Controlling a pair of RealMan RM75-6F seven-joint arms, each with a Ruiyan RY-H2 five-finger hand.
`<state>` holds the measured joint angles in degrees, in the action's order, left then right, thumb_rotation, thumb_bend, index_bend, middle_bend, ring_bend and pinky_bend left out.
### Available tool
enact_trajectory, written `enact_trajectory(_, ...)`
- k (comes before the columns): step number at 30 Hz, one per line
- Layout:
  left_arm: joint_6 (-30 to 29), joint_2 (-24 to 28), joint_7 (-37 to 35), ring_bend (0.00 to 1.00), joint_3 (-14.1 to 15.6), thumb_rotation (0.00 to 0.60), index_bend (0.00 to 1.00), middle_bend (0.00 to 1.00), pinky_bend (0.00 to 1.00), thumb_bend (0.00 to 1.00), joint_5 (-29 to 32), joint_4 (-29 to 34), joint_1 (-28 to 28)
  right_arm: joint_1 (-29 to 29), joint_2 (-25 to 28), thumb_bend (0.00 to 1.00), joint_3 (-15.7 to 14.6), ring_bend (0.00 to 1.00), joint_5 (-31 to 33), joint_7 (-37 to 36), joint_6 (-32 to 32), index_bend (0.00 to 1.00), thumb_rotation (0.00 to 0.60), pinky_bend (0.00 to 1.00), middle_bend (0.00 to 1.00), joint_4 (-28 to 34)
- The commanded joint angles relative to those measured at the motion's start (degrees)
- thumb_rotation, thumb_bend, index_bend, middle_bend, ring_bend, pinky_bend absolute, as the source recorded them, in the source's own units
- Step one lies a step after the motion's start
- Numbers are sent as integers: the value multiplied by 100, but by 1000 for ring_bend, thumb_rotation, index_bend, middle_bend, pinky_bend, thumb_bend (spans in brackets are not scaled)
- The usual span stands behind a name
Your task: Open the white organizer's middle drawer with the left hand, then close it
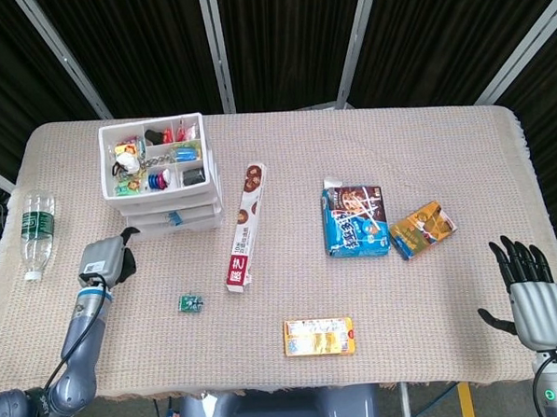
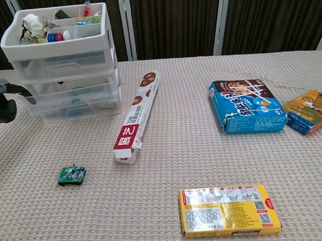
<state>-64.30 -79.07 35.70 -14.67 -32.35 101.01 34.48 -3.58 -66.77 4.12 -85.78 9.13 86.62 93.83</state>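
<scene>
Left hand (image 1: 105, 260) hovers curled, holding nothing, just left of the white organizer (image 1: 158, 174) on the woven tabletop (image 1: 284, 143).

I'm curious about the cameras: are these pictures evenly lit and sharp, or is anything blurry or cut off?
Head view: soft, even light, faint shadows, everything sharp, dark curtains behind. Chest view: equally sharp; the left hand is cut by the frame edge beside the white organizer, and the right hand shows only in the head view.

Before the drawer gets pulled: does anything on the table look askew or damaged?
The clear water bottle lies on its side at the left edge, and the long red-and-white box has its near end flap open.
</scene>
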Motion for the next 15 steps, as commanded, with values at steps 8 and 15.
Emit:
enact_trajectory(8,-69,230,-272,793,183,600,371,876,669,1000,-462,480,-116,5,2,0,0,0,-15,-11,17,62,600,0,0,-3)
enact_trajectory(15,-72,504,-497,793,465,600,375,876,670,1000,-826,719,-294,4,0,0,-8,0,-38,-7,22,62,600,0,0,-5)
